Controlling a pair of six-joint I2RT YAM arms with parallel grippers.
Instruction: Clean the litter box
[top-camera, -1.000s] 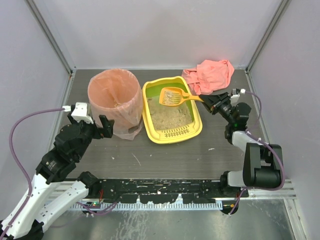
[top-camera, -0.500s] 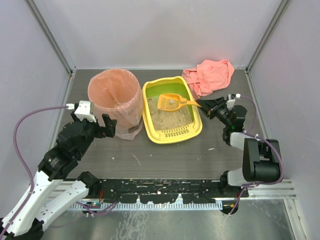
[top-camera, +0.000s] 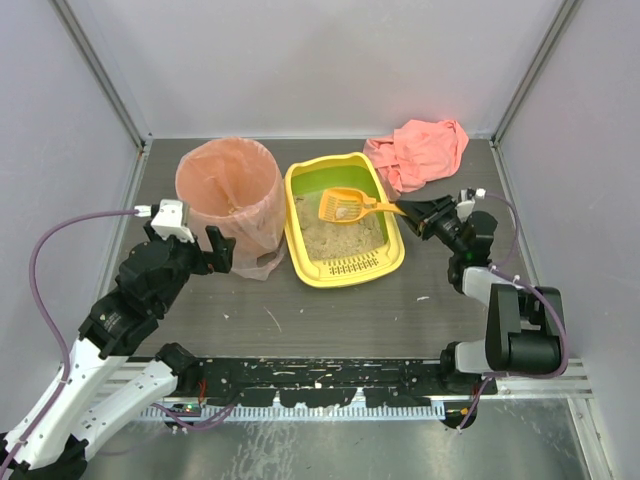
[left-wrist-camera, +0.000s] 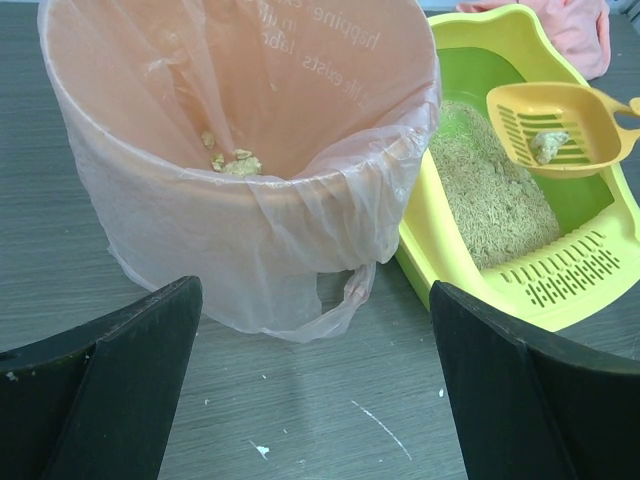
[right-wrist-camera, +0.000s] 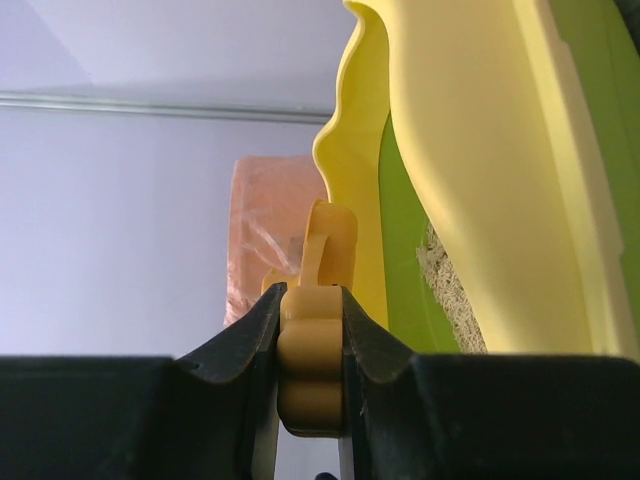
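- Top external view: your litter box (top-camera: 298, 245) sits mid-table, just beside the pink-lined bin (top-camera: 240, 225); beige litter inside.
- Right gripper (top-camera: 410, 211): pinched on the handle of the orange scoop (top-camera: 343, 204); the scoop hangs over the litter, one clump in it.
- Left gripper (left-wrist-camera: 315, 400): fingers spread wide, facing the bin; holding nothing.
- Pink cloth (top-camera: 420, 150): far right corner.

Scoop (top-camera: 342, 205) lower, sifted down to one clump (left-wrist-camera: 547, 145); right claw (top-camera: 406, 209) shifted nearer
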